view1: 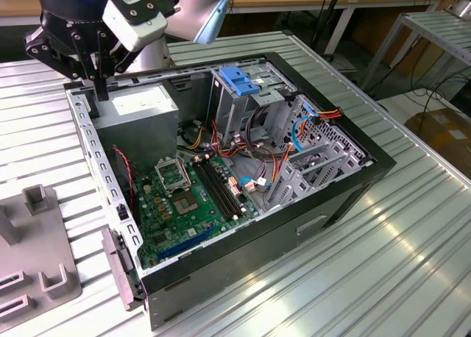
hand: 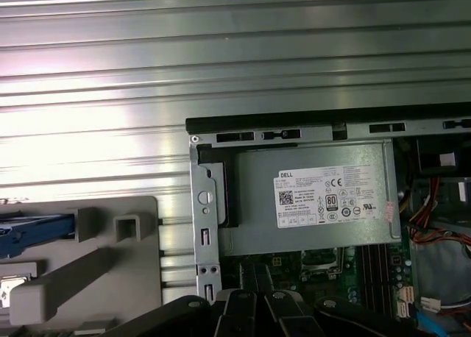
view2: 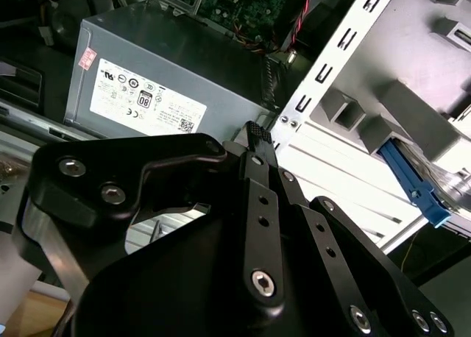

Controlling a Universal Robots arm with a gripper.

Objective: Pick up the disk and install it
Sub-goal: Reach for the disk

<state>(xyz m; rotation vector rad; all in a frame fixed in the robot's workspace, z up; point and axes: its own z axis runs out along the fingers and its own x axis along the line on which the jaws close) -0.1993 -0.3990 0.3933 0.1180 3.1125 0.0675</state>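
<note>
The disk rests in a grey fixture beside the computer case; its blue carrier frame shows in both wrist views [view2: 413, 184] [hand: 33, 232]. My gripper [view1: 100, 93] hangs above the case's corner at the exterior view's left, over the grey power supply box [view1: 136, 110]. Its black fingers [view2: 255, 135] lie close together with nothing between them, so it is shut and empty. It is well apart from the disk. The metal drive cage [view1: 246, 101] stands at the far side of the open case.
The open computer case [view1: 331, 204] lies on a slatted metal table [view1: 412, 263], with its motherboard [view1: 184, 197] and loose cables exposed. A blue plastic clip [view1: 239, 79] sits atop the drive cage. The grey slotted fixture [view1: 37, 263] lies at the exterior view's left.
</note>
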